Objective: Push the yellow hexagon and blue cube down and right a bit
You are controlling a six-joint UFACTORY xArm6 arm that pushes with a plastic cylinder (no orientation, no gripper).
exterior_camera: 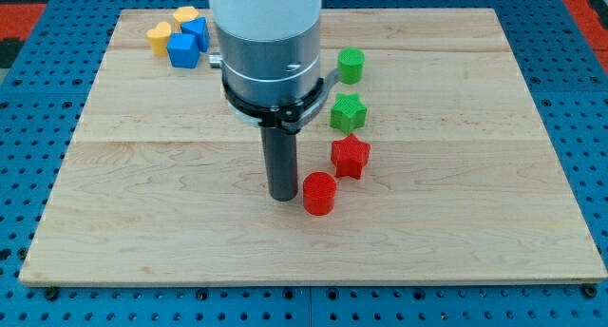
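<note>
A cluster of blocks sits at the board's top left. A yellow hexagon point(185, 15) is at its top, touching a blue block point(197, 30). A blue cube point(183, 50) lies just below them, and a yellow heart-like block point(159, 36) is at the cluster's left. My tip point(282, 196) rests near the board's middle, far below and to the right of that cluster. It stands right beside a red cylinder point(319, 193), just to its left.
A red star point(350, 156) lies up and right of the red cylinder. A green star point(348, 111) and a green cylinder-like block point(351, 66) stand above it in a column. The wooden board point(475, 222) lies on a blue pegboard table.
</note>
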